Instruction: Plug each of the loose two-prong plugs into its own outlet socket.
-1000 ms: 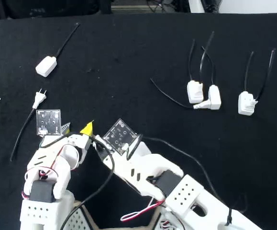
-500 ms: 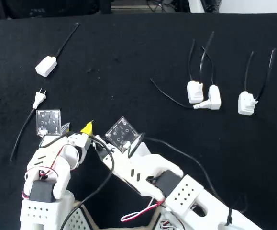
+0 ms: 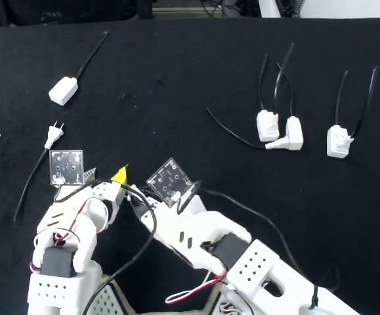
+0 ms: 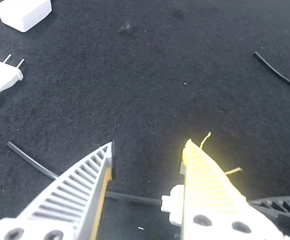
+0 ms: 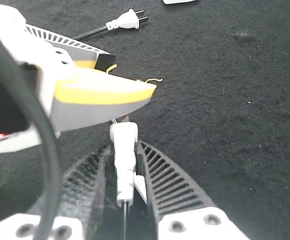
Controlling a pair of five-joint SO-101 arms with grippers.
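Beside the gaping left hand (image 4: 149, 145), the right hand (image 5: 124, 148) pinches a slim white plug (image 5: 124, 162).

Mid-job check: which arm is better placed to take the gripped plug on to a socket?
Right. The right gripper is shut on the white two-prong plug, so no regrasp or handover seems needed. The left gripper is open beside it, holding nothing.
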